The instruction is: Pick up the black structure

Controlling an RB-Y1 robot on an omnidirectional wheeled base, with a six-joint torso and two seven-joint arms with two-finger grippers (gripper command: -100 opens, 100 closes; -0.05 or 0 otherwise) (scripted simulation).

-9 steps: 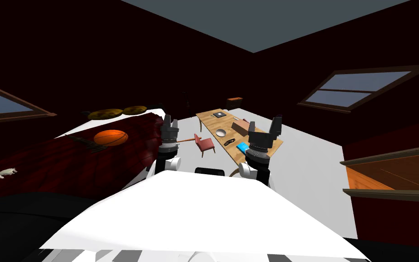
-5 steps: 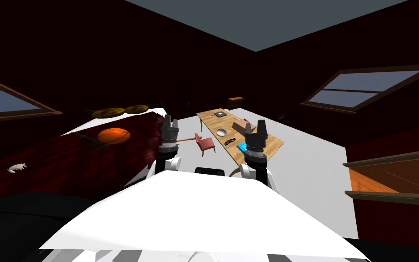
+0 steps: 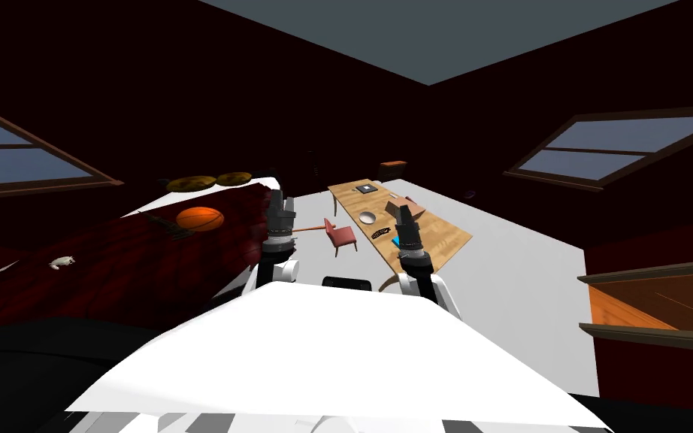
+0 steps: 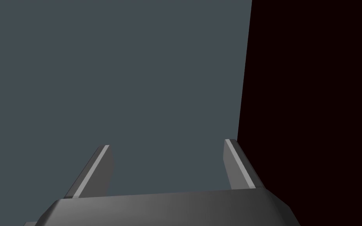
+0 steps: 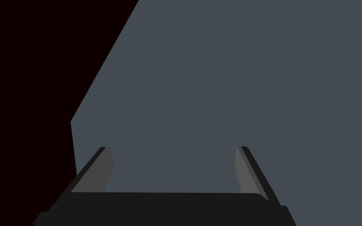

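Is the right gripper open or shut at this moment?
Open. The right gripper has its two fingers standing wide apart in the right wrist view, with nothing held between them.

Dim room: dark red walls (image 3: 112, 75), grey ceiling (image 3: 443, 30), pale floor (image 3: 518, 255). Left window (image 3: 22, 161) and right window (image 3: 600, 150), dull blue-grey. Far middle, long wooden table (image 3: 449, 234), red chair (image 3: 340, 237) just left of it. Left, bed (image 3: 112, 263) under dark red cover, pillows (image 3: 191, 183) at far end. Near right, wooden shelf (image 3: 661, 301).

Both forearms stand upright side by side — left hand (image 3: 279, 198) and right hand (image 3: 405, 213) point upward, each with its two fingers (image 4: 96, 169) spread wide apart.
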